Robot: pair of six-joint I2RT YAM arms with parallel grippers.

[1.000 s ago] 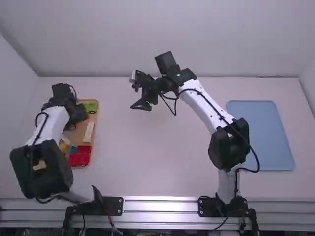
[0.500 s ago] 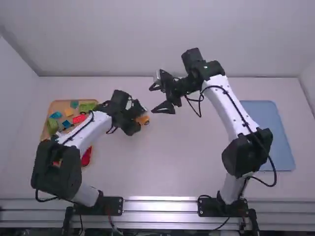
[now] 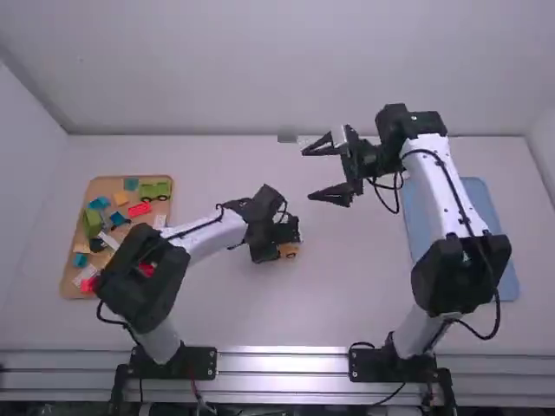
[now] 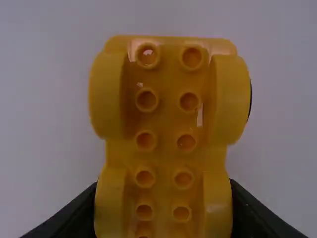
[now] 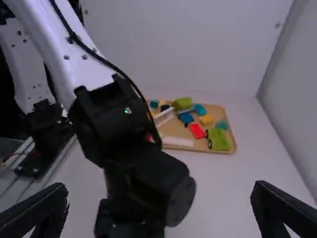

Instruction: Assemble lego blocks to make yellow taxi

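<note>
Yellow vehicle base [image 4: 164, 120]: the left wrist view presents a long, flat body carrying two lines of round, hollow sockets. Smooth, rounded guards stand along both long sides, a larger pair and a smaller pair. Small bright reflections sit among the sockets, and a thin dark edge shows beyond one larger guard. In the high view it appears orange, with a small dark wheel, just over the middle part of the bench [image 3: 251, 303].

Left hand [image 3: 287, 240]: holding the yellow vehicle base, one finger on either side. Whether the base touches the bench cannot be determined.

Right hand [image 3: 308, 173]: fingers wide apart, nothing between them, farther from the rail and to the right of the left hand. White bench surface lies between the two hands.

Edges: the bench meets the back wall [image 3: 251, 69] at its far side and a metal rail [image 3: 282, 366] at its near side. A brown tray [image 3: 104, 185] lies near the left edge, well apart from the base, holding a green wheeled block [image 3: 156, 190], a red block [image 3: 140, 210] and other coloured pieces. Bench surface runs from tray to base, partly beneath the left arm. A blue panel [image 3: 483, 206] lies toward the right edge, partly behind the right arm.
</note>
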